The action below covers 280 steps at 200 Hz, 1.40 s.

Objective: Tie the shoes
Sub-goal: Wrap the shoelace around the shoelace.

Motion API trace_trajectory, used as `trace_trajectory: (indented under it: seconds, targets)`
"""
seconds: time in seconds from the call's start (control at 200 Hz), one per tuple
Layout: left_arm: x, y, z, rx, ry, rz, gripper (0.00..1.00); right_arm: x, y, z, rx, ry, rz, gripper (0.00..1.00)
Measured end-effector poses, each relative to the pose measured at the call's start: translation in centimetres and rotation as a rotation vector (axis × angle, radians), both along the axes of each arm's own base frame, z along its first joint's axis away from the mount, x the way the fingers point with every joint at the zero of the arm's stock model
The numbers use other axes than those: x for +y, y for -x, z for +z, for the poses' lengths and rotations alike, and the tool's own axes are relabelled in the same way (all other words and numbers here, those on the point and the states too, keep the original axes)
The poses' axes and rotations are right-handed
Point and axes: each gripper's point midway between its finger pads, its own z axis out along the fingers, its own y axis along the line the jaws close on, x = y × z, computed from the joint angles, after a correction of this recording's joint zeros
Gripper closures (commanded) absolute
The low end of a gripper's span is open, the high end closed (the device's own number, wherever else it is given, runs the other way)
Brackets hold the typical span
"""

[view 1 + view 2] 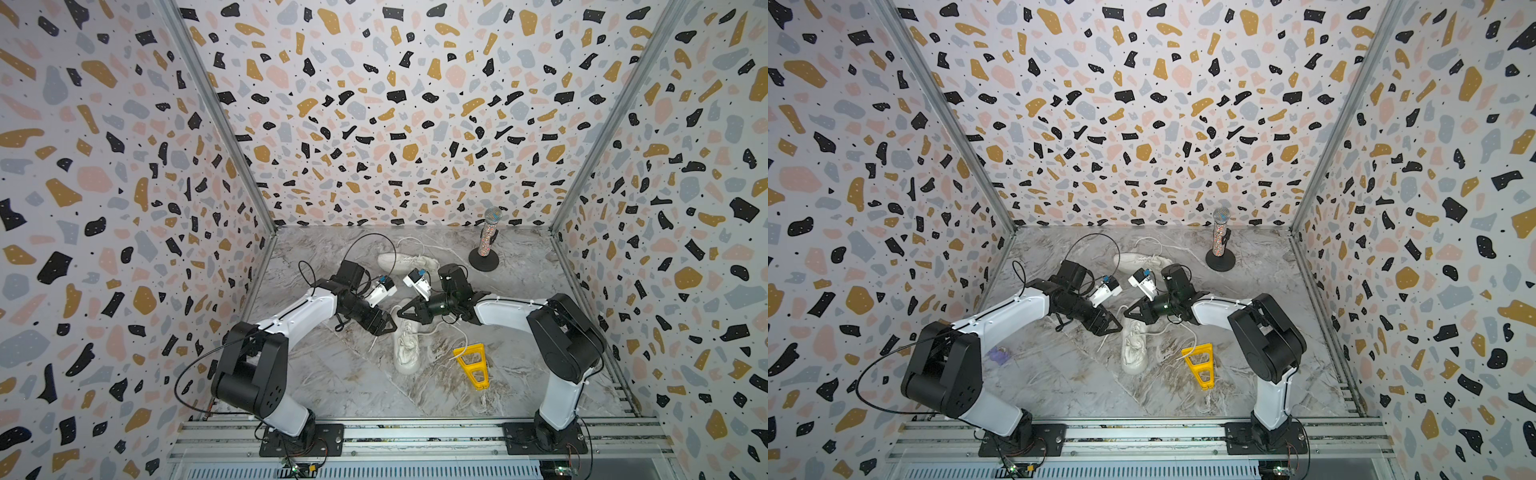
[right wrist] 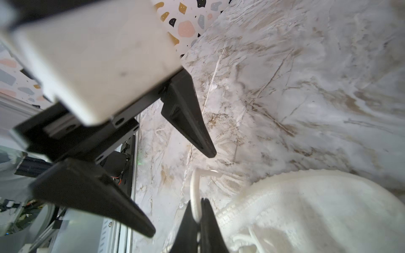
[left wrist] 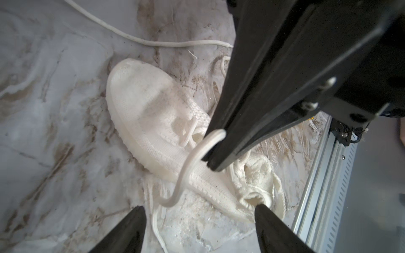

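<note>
Grip on a lace (image 3: 192, 157) above the near shoe (image 1: 406, 347), the two end effectors almost tip to tip.
We see the right end effector (image 2: 197, 200) pinched closed on a loop of the white lace, which curls out past its fingertips over the shoe. Facing it, the left end effector (image 3: 199, 207) hangs just beside that loop with its fingers (image 2: 190, 122) spread wide and nothing between them. The near shoe rests on its sole on the marble desk (image 1: 332, 386), between the two arms in both top views, with a yellow plastic frame (image 1: 471, 365) near it. The far shoe (image 1: 405, 262) lies towards the back wall, its laces loose on the desk. A sparkly microphone (image 1: 488, 237) stands on a round base close by.
</note>
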Motion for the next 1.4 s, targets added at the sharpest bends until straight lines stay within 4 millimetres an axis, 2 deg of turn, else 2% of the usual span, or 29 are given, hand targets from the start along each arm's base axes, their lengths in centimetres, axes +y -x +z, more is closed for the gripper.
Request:
trace_trajectory:
  seconds: [0.13,0.38,0.766,0.986,1.242,1.402]
  targets:
    - [-0.7,0.0,-0.5,-0.009,-0.008,0.011,0.19,0.0,-0.2,-0.6,0.044,-0.002,-0.013,0.93]
    - [-1.4,-0.5,-0.9,-0.005,0.007,0.029,0.2,0.1,-0.4,-0.2,0.062,-0.018,-0.017,0.93]
    - [-2.3,-0.6,-1.8,0.028,-0.004,0.066,0.41,0.2,-0.4,-0.5,0.076,-0.019,-0.019,0.93]
    - [-2.8,-0.4,-1.6,0.038,0.008,0.07,0.65,0.2,-0.4,-0.7,0.081,-0.016,-0.019,0.93]
    - [-3.3,0.0,-1.4,0.06,0.03,0.062,0.77,0.2,-0.4,-1.0,0.086,-0.012,-0.02,0.93]
    - [-3.4,0.1,-1.3,0.066,0.039,0.058,0.92,0.1,-0.3,-1.1,0.095,-0.005,-0.019,0.89]
